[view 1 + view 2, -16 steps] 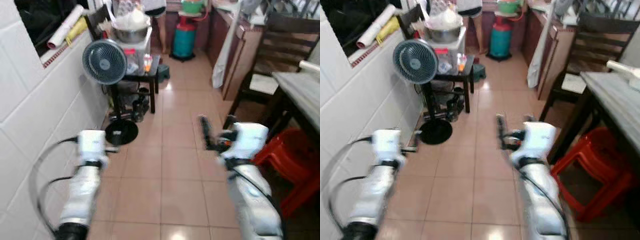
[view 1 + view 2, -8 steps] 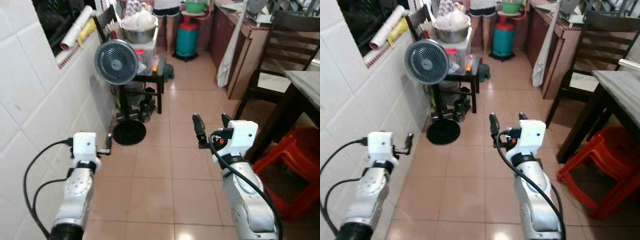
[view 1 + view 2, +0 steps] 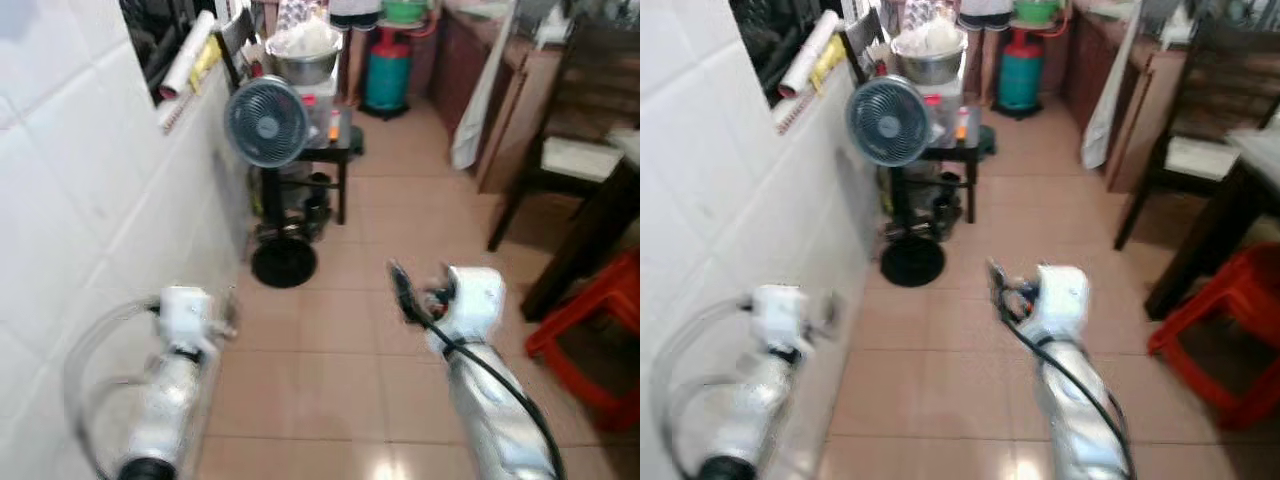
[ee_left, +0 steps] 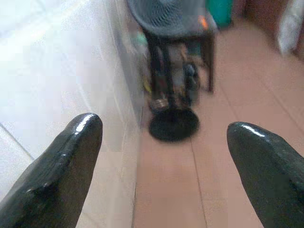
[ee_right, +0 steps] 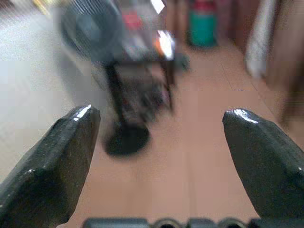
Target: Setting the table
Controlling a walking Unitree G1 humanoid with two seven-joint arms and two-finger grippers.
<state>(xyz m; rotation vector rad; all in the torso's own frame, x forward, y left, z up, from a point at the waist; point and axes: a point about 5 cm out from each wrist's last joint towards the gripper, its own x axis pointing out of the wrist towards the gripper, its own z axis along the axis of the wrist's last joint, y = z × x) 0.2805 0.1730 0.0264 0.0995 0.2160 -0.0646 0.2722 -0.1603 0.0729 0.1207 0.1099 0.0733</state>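
Swung left since half a second ago, so we've got more white wall now and it's blurry.

Nothing's set yet: left gripper and right gripper both spread wide, carrying nothing. Dark table sits at the right edge, well apart from our right gripper; fan upper middle.
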